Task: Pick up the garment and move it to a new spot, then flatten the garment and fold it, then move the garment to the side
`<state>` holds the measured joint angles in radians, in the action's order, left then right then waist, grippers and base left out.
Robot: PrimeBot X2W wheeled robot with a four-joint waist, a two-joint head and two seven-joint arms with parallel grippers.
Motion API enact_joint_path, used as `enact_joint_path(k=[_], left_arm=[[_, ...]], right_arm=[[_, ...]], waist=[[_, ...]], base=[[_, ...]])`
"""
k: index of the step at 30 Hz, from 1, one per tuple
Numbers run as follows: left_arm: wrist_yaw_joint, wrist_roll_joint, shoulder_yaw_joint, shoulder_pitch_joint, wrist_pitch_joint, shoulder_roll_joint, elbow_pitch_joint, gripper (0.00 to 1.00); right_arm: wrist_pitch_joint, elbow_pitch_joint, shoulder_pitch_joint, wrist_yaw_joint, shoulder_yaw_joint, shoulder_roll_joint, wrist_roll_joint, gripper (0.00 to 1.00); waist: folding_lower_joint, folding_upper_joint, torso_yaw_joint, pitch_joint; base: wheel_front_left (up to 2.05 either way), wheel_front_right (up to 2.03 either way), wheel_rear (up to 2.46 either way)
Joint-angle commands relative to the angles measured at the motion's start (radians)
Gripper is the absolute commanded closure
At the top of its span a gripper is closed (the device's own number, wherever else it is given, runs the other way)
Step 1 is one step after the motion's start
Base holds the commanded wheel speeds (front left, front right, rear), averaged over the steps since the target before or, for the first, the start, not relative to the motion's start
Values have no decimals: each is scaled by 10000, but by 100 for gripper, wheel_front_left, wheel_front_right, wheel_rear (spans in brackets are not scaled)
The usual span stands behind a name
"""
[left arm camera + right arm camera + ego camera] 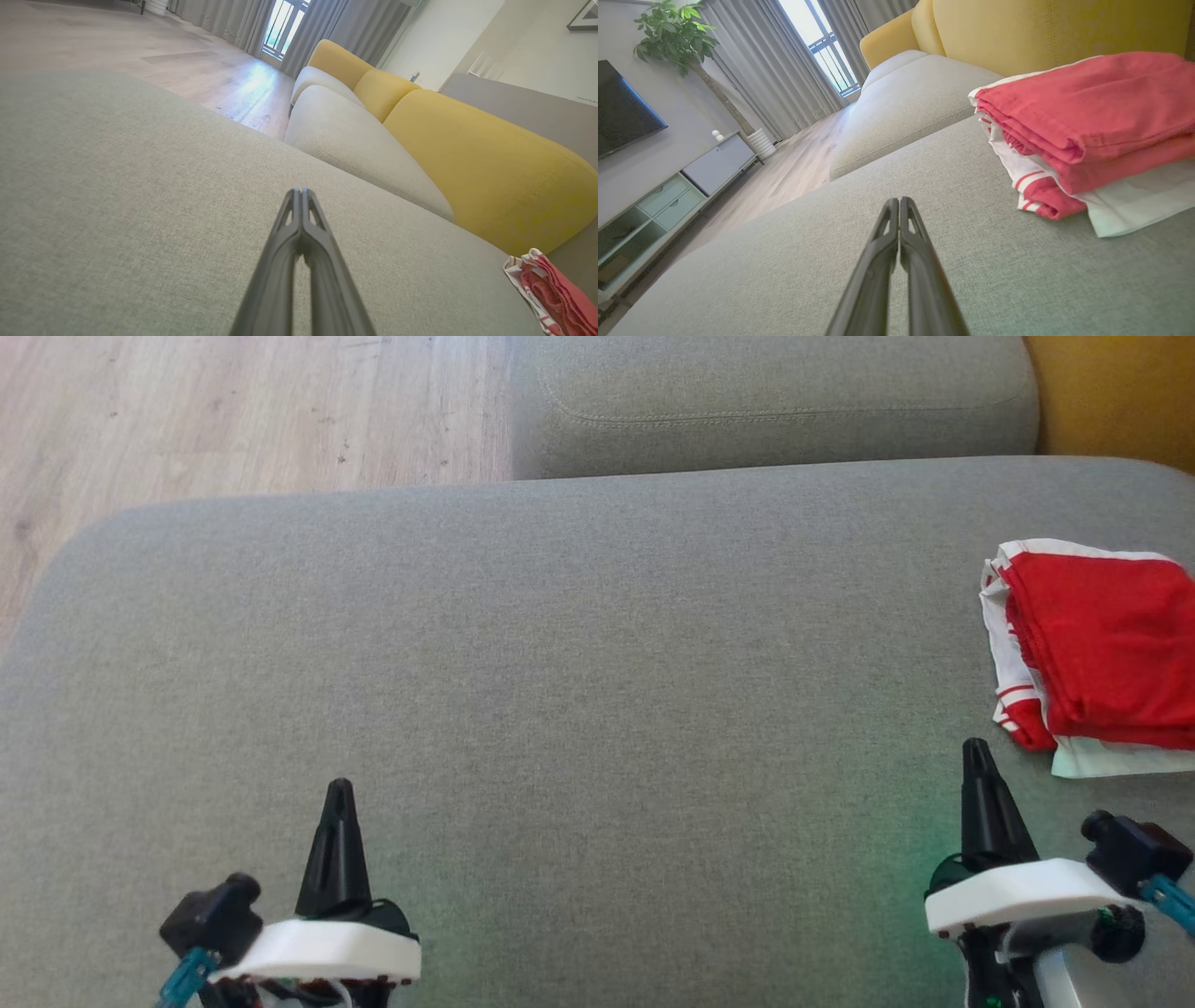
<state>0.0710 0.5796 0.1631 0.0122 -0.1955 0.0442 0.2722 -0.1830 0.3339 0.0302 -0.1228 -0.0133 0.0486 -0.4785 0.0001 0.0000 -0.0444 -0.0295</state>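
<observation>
A red and white garment [1102, 653] lies folded in a neat stack at the right edge of the grey sofa seat [560, 691]. In the right wrist view the garment [1087, 121] sits just ahead and to the right of my right gripper [899, 201], apart from it. That right gripper [976, 749] is shut and holds nothing. Low on the left, my left gripper [340, 790] is also shut and holds nothing, far from the garment. From the left wrist, the left gripper [300, 192] points across bare cushion, with the garment [551, 291] at the lower right corner.
A second grey seat cushion [775, 401] lies beyond the one before me, with yellow back cushions [481, 154] along the right. Wooden floor [233, 411] runs past the seat's far left edge. A TV cabinet [668, 205] and a potted plant [677, 32] stand across the room.
</observation>
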Motion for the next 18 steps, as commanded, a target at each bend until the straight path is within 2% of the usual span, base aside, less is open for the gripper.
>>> enact_joint_path(k=[1, 18], left_arm=[[43, 251, -175, 474, 43, 86, -305, 100], [142, 2115, -569, 551, 532, 133, -311, 100]], right_arm=[[95, -396, 448, -16, 55, 68, -292, 100], [580, -487, 503, -27, 236, 86, -2302, 100]], waist=[[0, 0, 5, 3], [-1, 0, 84, 50]], base=[[0, 0, 0], [0, 0, 0]])
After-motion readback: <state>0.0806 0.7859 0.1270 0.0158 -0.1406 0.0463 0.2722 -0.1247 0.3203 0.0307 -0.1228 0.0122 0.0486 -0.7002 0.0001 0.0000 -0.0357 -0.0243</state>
